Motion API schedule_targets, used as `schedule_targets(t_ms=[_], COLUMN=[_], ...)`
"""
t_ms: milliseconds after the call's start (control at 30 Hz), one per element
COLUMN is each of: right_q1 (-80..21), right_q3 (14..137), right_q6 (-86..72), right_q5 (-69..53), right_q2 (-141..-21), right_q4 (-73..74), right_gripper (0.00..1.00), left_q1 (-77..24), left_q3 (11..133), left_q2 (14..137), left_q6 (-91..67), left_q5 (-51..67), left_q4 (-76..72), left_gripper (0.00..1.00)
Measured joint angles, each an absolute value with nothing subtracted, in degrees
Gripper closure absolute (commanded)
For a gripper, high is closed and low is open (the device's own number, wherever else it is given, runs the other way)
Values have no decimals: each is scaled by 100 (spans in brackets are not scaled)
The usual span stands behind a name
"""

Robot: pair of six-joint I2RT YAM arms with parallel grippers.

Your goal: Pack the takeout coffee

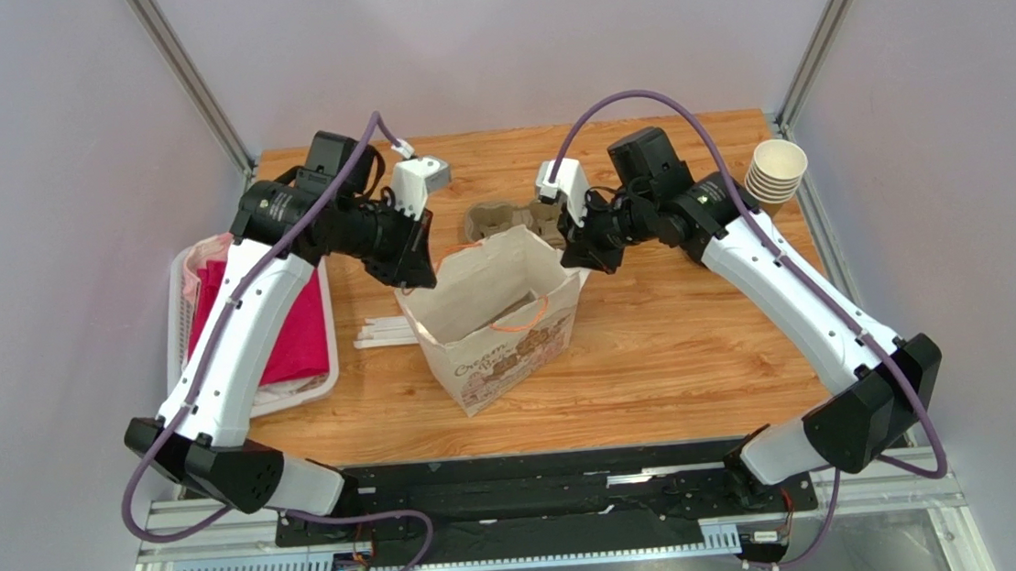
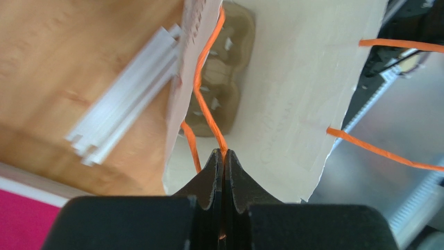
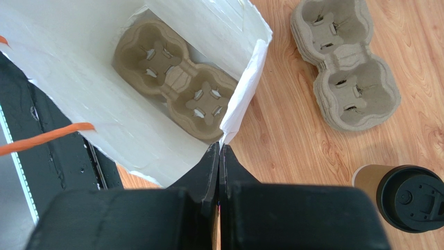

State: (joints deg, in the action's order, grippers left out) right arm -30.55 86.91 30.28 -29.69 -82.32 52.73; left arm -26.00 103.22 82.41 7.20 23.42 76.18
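Tan takeout coffee [image 3: 400, 196] sits cropped at the view's lower corner.

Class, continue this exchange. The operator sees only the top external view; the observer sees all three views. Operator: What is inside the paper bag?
Observer: A moulded two-cup carrier lies at the bottom of the bag.
Operator: What does the left end effector grip?
Observer: It is shut on the bag's orange handle.
Operator: Where is the takeout coffee?
Observer: Lid on, it stands on the table outside the bag, near the stack of spare carriers.
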Motion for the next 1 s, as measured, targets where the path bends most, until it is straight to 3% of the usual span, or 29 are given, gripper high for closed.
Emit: schedule_targets(t_ms=[200,433,767,1000], right_q1=[-3055,-3055,-3055,-3055], right_q3=[8691,8689,8691,8597], right_q6=[3028,3079,3483,3813], right_q5=[-2998,-3000,-3013,-3035], right_q2=[-8235,-8274,-8287,-8287], right_q4=[5229,5148,5083,4989], right_gripper=[100,100,100,100], left_q1=[-2045,-1938,-1824,-1286], left_q3=[9386,9797,10224,10141], left_q2=[8353,8433,7981,8545], left_q6=[266,102,-486,-897], left_q5=[3535,4327,4545,4733], left_q4=[7452,7332,6807,6578], left_gripper=[100,99,92,86])
